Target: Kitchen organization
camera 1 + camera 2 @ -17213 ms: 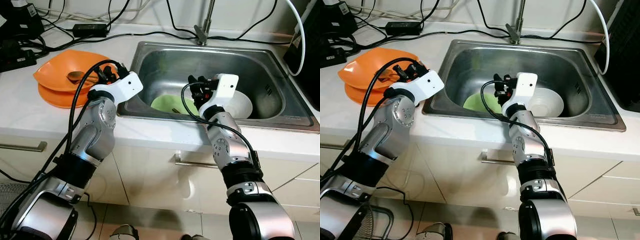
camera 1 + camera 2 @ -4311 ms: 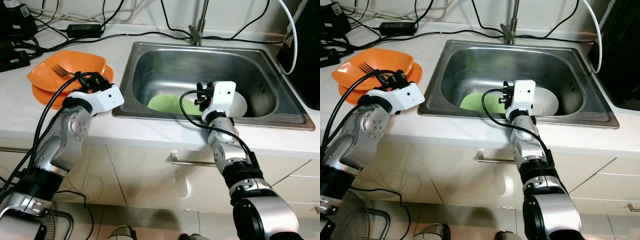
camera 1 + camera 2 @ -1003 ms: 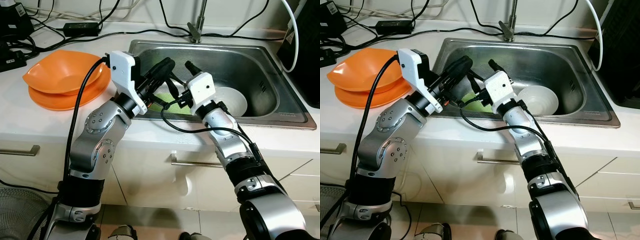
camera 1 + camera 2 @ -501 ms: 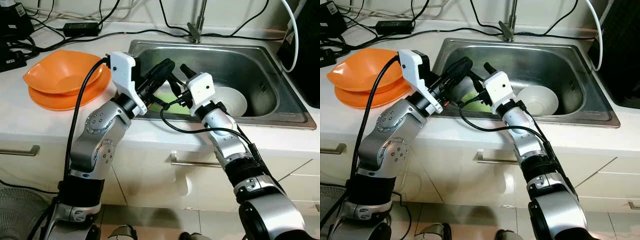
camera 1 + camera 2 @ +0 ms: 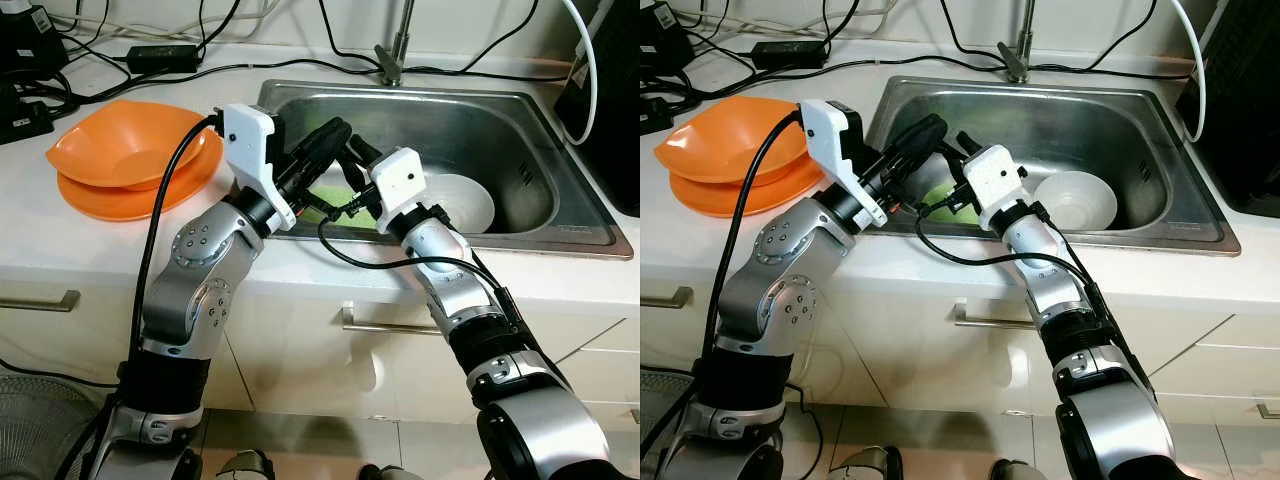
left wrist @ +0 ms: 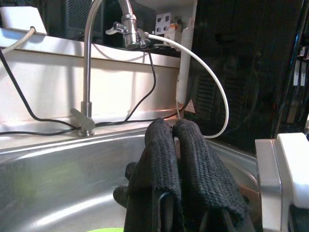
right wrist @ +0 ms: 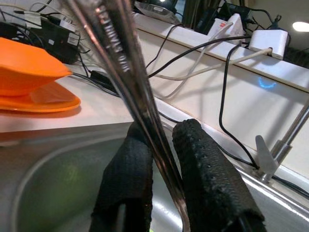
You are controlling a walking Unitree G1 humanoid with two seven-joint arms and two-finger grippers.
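Note:
My left gripper [image 5: 335,130] reaches over the left rim of the steel sink [image 5: 440,95], its fingers [image 6: 164,145] pressed shut together. My right gripper [image 5: 357,148] is raised to meet it, almost touching its tips. In the right wrist view, my right gripper [image 7: 161,126] is open around the handle of a metal utensil [image 7: 120,53]. A green plate [image 5: 940,195] and a white bowl [image 5: 465,200] lie in the sink below the grippers. An orange bowl [image 5: 125,145] sits on an orange plate [image 5: 110,200] on the counter to the left, with nothing in it.
The faucet [image 5: 392,60] stands at the sink's back rim. Black cables and power adapters [image 5: 170,55] clutter the back left of the counter. A black appliance [image 5: 612,90] stands at the right. A drawer handle [image 5: 385,325] lies below the counter edge.
Over the last second my right gripper has moved left, close to the left gripper's tips. The fork seen in the orange bowl 4.3 s ago is gone, and both arms are now over the sink.

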